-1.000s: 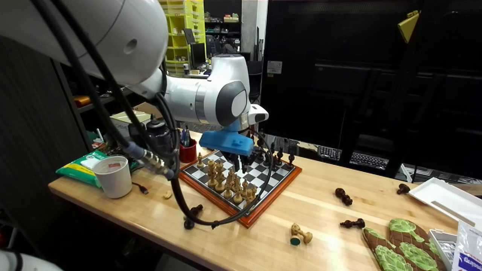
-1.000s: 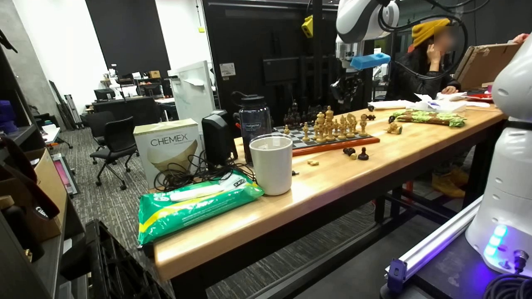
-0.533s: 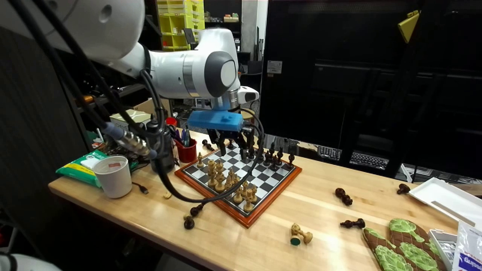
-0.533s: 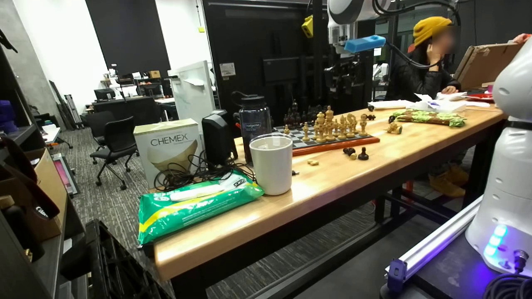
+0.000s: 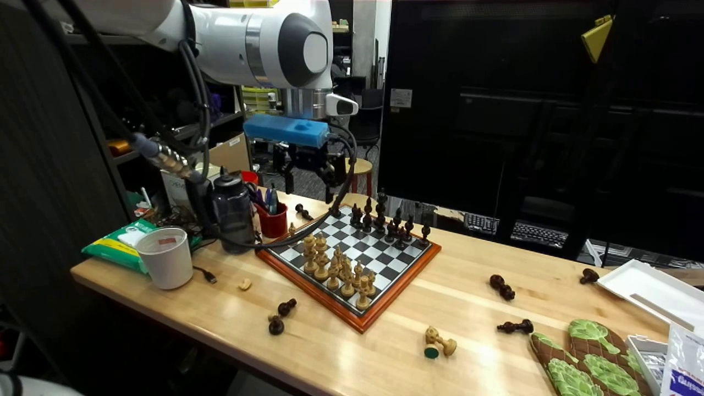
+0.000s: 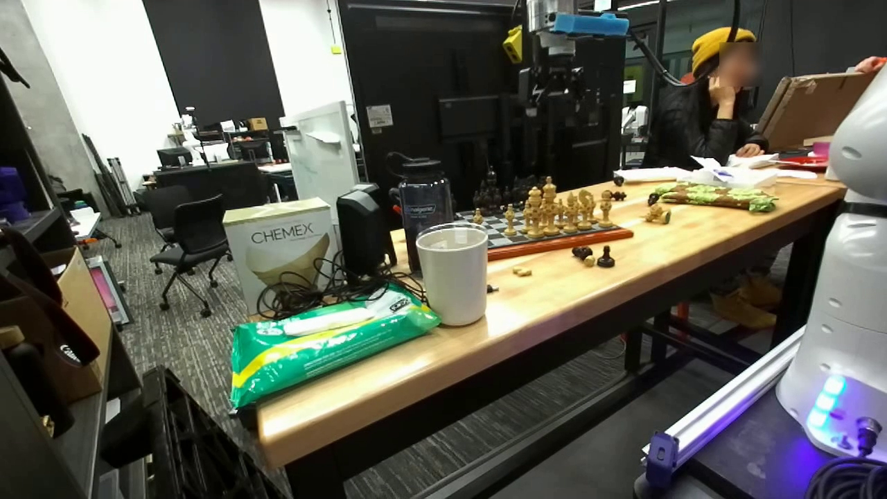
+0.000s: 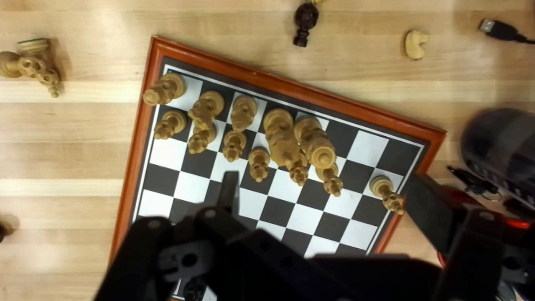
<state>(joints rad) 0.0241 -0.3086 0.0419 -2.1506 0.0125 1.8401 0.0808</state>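
Note:
My gripper (image 5: 309,193) hangs high above the far left corner of the chessboard (image 5: 360,323), fingers spread, nothing between them. It also shows dark against the black backdrop in an exterior view. The wrist view looks down on the checkered board between the open fingers (image 7: 229,190). Light wooden chess pieces (image 7: 281,138) stand clustered along one side. A single light pawn (image 7: 386,194) stands apart, close to the right finger in that picture but well below it. Dark chess pieces (image 5: 380,214) stand on the opposite side; in the wrist view the gripper hides most of them.
Left of the board are a dark water bottle (image 5: 234,212), a red pen cup (image 5: 273,224), a white cup (image 5: 165,261) and a green packet (image 5: 113,247). Fallen pieces lie around, including dark ones (image 5: 501,287) and light ones (image 5: 438,342). Leaf-patterned mitts (image 5: 602,357) lie at the right.
My gripper has risen from low over the board and shifted left in both exterior views. Its fingers, close together a second ago, have spread apart. The light pieces have not visibly moved.

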